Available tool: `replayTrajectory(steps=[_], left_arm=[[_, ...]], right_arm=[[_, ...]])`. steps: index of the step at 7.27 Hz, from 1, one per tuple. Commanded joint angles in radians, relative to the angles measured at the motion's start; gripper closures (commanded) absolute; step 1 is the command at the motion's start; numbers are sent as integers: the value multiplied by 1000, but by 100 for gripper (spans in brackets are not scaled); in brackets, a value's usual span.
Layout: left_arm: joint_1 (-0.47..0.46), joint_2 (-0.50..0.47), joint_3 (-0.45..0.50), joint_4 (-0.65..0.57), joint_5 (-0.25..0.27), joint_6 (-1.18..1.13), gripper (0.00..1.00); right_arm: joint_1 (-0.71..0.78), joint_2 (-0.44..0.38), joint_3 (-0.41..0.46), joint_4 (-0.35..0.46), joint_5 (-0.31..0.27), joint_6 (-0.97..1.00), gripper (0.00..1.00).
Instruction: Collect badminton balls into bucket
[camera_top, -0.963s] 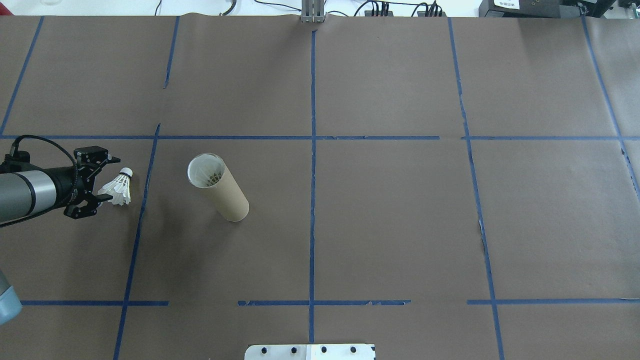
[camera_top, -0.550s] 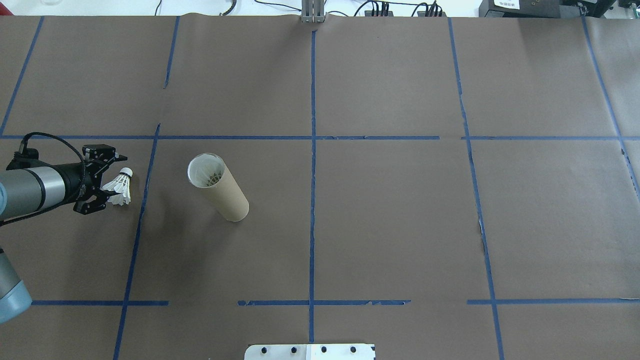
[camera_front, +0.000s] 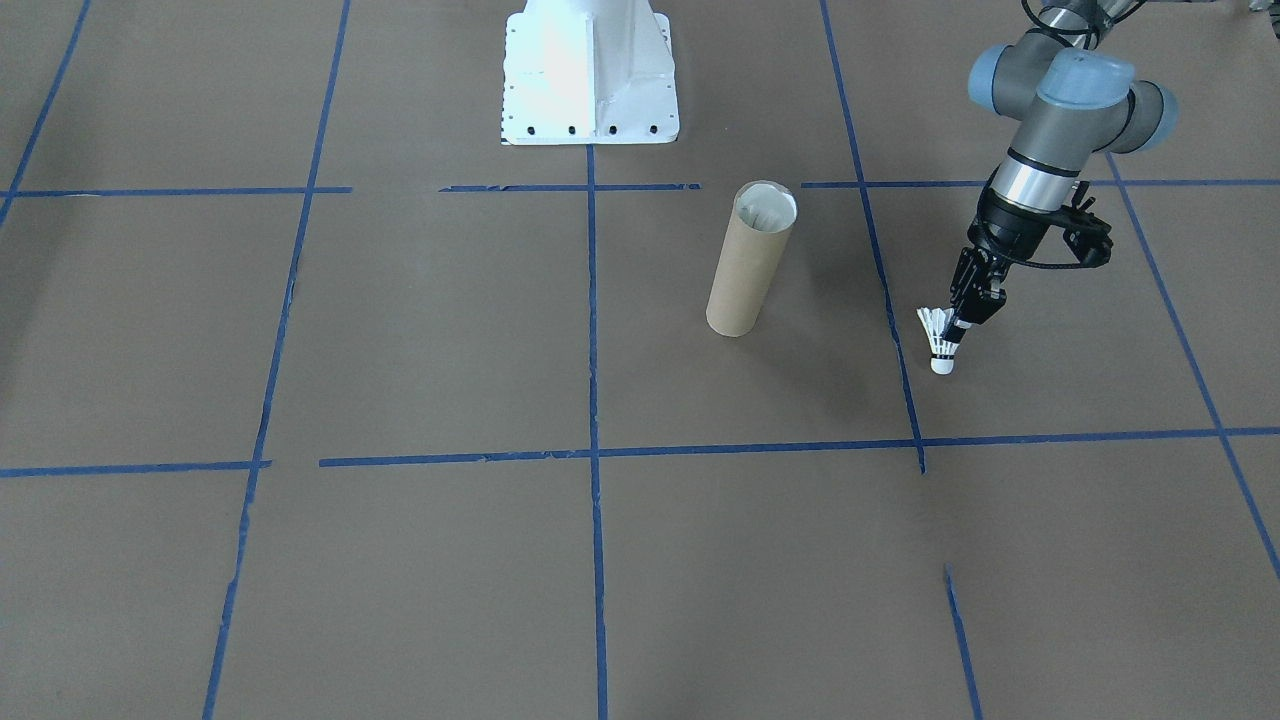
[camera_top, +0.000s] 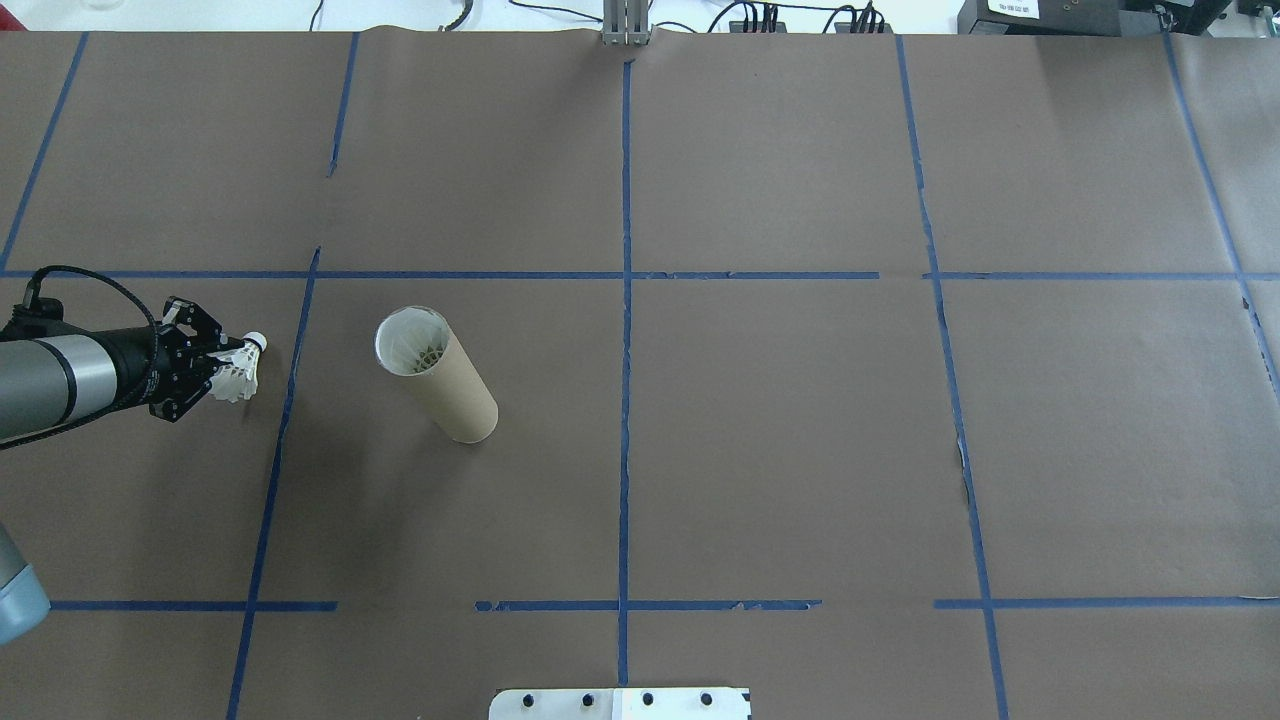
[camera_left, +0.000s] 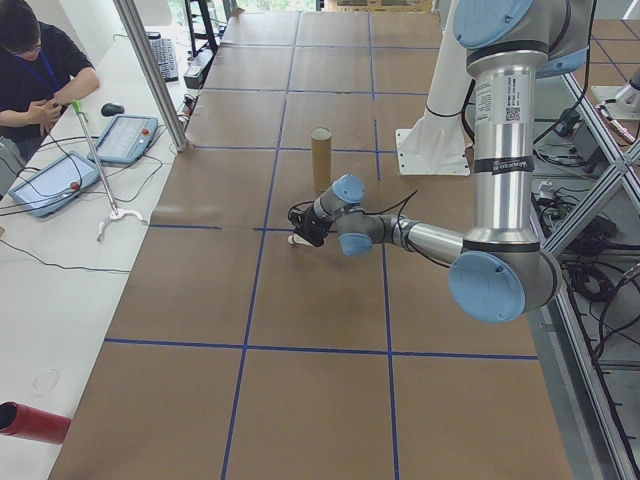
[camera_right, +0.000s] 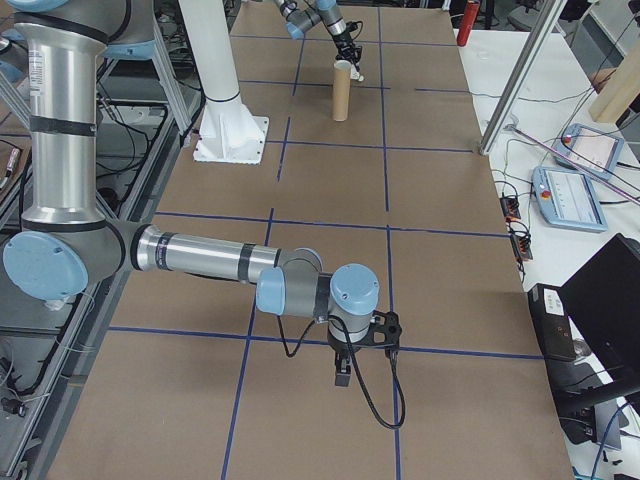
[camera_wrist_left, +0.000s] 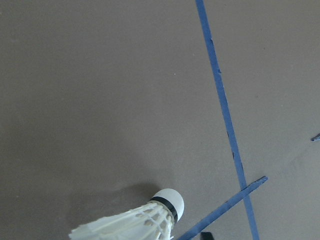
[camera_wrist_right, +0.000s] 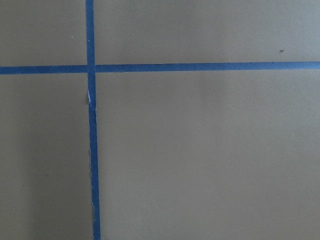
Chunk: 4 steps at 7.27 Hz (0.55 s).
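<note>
One white feather shuttlecock (camera_top: 240, 372) sits pinched between the left gripper's (camera_top: 222, 365) black fingers (camera_front: 968, 312), which are closed on its ribbed skirt; its rounded cork tip with a thin black band points away from them, down toward the desk (camera_top: 760, 440). Beyond the fingertips, well apart, stands the bucket (camera_top: 436, 374), a smooth brown cardboard tube with a whitish lining and feathers showing inside. The right gripper (camera_right: 341, 374) appears only in the right side view, so its fingers' state cannot be told. Matte brown paper crossed by blue tape lines (camera_top: 624, 300) covers the desk; a white metal base (camera_front: 588, 72) stands at its edge.
</note>
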Motion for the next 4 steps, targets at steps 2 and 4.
replayTrajectory(steps=[2,4], left_arm=[[-1,8,-14,0,-3,6,87],[-6,8,-23,5,-5,8,98]], right_arm=[[0,0,0,0,1,0,0],[0,0,0,0,0,0,0]])
